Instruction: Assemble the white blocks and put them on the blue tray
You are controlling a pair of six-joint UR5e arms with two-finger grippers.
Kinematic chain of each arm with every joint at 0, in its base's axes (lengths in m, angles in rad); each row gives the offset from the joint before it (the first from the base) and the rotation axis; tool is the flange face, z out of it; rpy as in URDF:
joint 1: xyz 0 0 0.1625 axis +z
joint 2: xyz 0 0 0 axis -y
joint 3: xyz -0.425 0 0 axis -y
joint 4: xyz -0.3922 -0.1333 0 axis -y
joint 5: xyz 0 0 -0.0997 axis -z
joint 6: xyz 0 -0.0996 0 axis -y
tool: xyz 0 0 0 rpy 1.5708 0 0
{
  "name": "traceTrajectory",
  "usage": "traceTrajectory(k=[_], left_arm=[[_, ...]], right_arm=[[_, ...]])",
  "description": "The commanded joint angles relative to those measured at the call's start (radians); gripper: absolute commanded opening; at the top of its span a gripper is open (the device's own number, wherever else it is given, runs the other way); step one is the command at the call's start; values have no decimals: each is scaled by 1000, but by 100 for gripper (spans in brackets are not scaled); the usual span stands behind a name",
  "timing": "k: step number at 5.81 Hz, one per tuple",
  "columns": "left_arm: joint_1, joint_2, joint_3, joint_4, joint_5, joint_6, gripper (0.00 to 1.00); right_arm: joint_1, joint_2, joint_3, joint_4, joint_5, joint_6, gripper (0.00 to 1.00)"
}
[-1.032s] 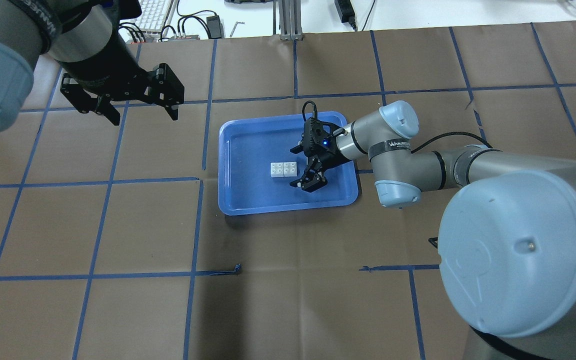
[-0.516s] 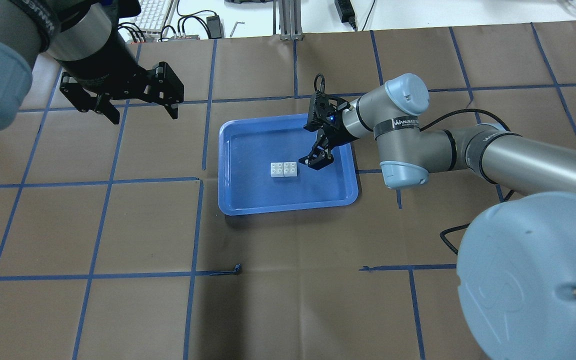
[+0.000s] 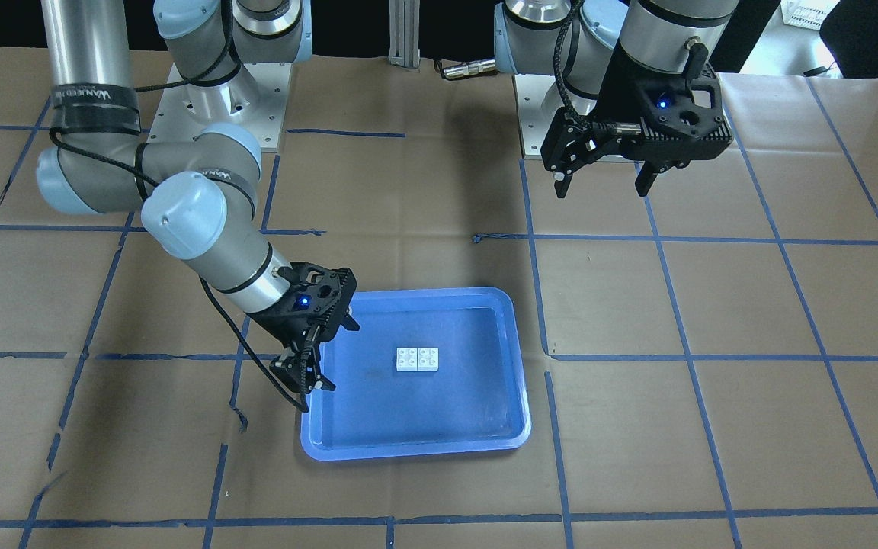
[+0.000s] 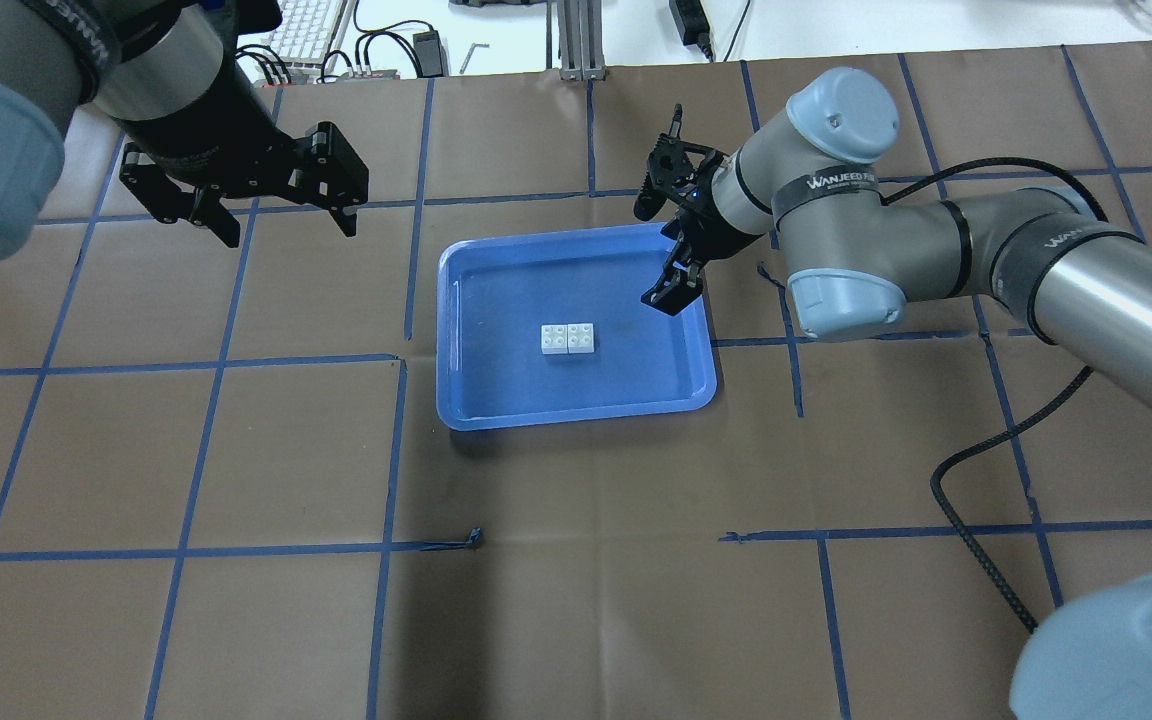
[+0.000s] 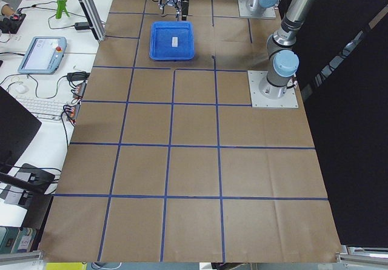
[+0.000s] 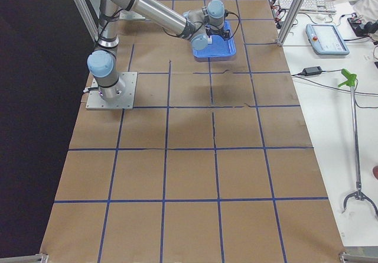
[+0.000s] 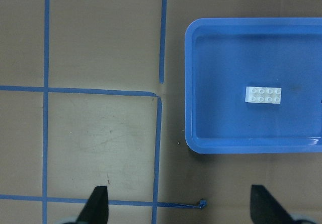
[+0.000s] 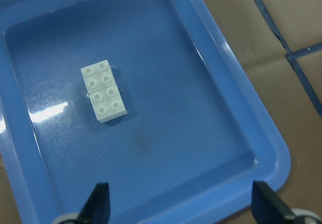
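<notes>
The two white blocks (image 4: 567, 339) lie joined side by side, studs up, near the middle of the blue tray (image 4: 516, 395). They also show in the front view (image 3: 418, 359), the left wrist view (image 7: 263, 95) and the right wrist view (image 8: 103, 90). My right gripper (image 4: 656, 252) is open and empty above the tray's right rim, apart from the blocks; it also shows in the front view (image 3: 325, 352). My left gripper (image 4: 288, 232) is open and empty, held high over the table left of the tray, and shows in the front view (image 3: 603, 189).
The table is covered in brown paper with a blue tape grid (image 4: 391, 450). A black cable (image 4: 976, 560) hangs from the right arm over the table. A keyboard and cables (image 4: 311, 30) lie beyond the far edge.
My right gripper has drawn back from beside the blocks, rising toward the tray's far right corner. The blocks stay put on the tray. The left arm has not moved.
</notes>
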Motion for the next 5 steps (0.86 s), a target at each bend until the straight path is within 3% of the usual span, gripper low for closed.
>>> traceTrajectory(k=[1,3,5], left_arm=[[-2,0,-1,1,0,0,100],[-2,0,-1,1,0,0,100],[-2,0,0,1,0,0,100]], right_arm=[[-2,-109,-31,162,-163,238,100],[-14,-173,-164,438,-318,601,100],[-67,-191,-345,813,-352,821,100]])
